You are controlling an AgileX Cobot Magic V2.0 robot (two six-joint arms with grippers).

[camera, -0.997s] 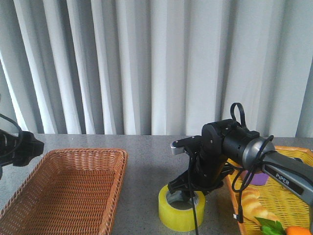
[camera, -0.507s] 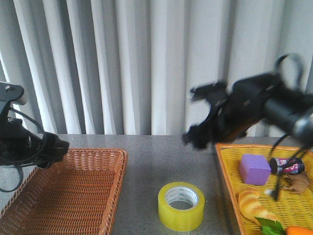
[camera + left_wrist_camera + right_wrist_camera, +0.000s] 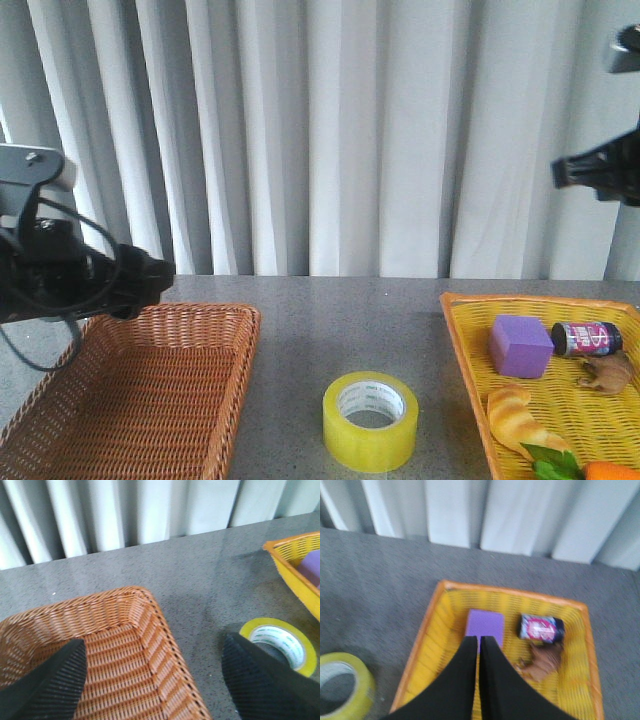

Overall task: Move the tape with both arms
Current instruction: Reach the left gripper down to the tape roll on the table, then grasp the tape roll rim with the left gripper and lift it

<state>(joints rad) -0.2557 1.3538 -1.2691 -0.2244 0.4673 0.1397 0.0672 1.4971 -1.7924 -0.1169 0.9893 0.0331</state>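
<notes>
The yellow tape roll (image 3: 370, 420) lies flat on the grey table, alone, between the two baskets. It also shows in the left wrist view (image 3: 280, 641) and at the edge of the right wrist view (image 3: 342, 690). My left gripper (image 3: 152, 652) is open and empty, its jaws wide apart above the brown wicker basket's right rim (image 3: 165, 630); in the front view it (image 3: 150, 275) hangs at the left. My right gripper (image 3: 479, 642) is shut and empty, high above the yellow basket (image 3: 427, 645); in the front view it (image 3: 600, 170) is at the upper right.
The brown wicker basket (image 3: 140, 390) stands at the left. The yellow basket (image 3: 460, 330) at the right holds a purple block (image 3: 520, 345), a small can (image 3: 588, 338), a brown toy (image 3: 605, 375), a croissant toy (image 3: 520, 420) and greens. Curtains hang behind.
My right arm has let go of the tape, risen and swung far up to the right, shut. My left arm has moved right over the wicker basket. The tape stays on the table.
</notes>
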